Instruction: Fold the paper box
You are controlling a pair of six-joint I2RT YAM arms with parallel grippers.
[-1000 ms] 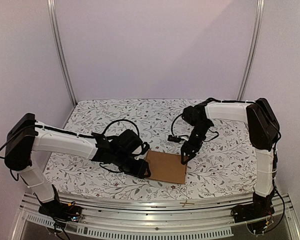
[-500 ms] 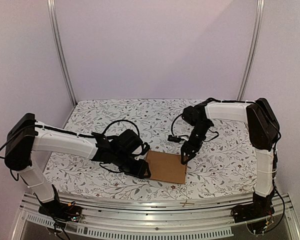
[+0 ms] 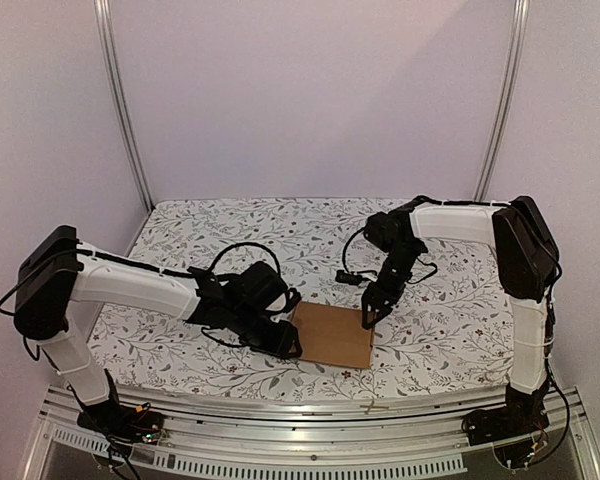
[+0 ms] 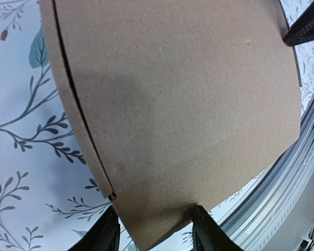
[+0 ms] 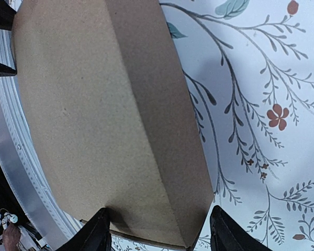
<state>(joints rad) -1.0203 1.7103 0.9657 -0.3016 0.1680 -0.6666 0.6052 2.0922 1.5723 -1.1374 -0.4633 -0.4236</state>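
Observation:
The paper box is a closed brown cardboard box lying near the table's front edge. My left gripper is at its left end. In the left wrist view the box fills most of the frame. One corner of it lies between the spread fingers of the open left gripper. My right gripper is at the box's far right corner. In the right wrist view a crease runs along the box, and the open right gripper straddles its end.
A floral cloth covers the table. A metal rail runs along the front edge, close to the box. Upright posts stand at the back corners. Cables loop off both wrists.
The left arm has shifted very slightly to the right. The box and the right arm have stayed put.

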